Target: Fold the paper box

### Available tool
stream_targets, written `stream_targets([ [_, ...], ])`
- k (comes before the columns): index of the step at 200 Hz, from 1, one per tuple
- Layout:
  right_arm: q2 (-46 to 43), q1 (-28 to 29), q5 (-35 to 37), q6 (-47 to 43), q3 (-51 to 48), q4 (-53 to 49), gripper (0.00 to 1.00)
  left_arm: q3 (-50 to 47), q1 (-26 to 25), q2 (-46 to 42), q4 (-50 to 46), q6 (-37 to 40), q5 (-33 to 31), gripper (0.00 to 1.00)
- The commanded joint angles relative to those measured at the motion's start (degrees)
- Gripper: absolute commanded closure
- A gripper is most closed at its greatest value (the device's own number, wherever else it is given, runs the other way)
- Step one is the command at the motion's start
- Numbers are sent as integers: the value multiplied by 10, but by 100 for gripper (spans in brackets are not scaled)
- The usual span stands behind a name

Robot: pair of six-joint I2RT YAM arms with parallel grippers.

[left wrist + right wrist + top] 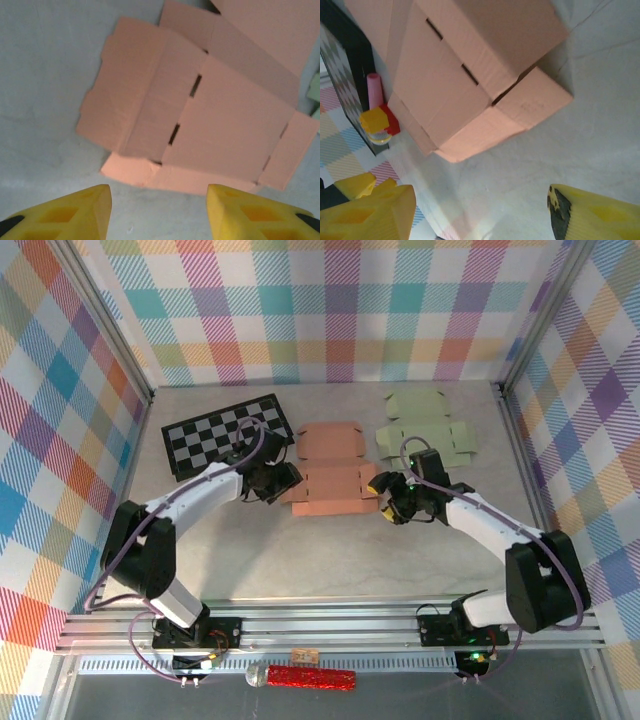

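At both ends of the pink box (330, 475), the left gripper (157, 197) and right gripper (480, 200) are spread and empty. Folding seems barely begun; next, each should probably pinch an end flap.

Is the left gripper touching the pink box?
Apart. In the left wrist view, bare table shows between the left gripper and the near edge of the box; the jaws stand open, holding nothing.

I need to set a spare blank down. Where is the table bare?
Bare: the wide near strip of table between the pink blank and the base rail. Crowded: the back, where checkerboard, pink blank and green blank lie side by side.
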Motion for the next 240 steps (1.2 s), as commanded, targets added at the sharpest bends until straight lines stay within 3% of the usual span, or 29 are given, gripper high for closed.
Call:
stream_targets([
  [1,10,-4,2,42,-12,84,31,27,16,28,3,21,10,48],
  [39,29,-10,12,122,-75,186,35,45,25,75,12,26,30,49],
  [96,82,-13,31,158,-76,279,40,60,27,109,7,52,25,49],
  [240,145,-21,80,193,-85,361,56,47,28,142,15,64,47,52],
])
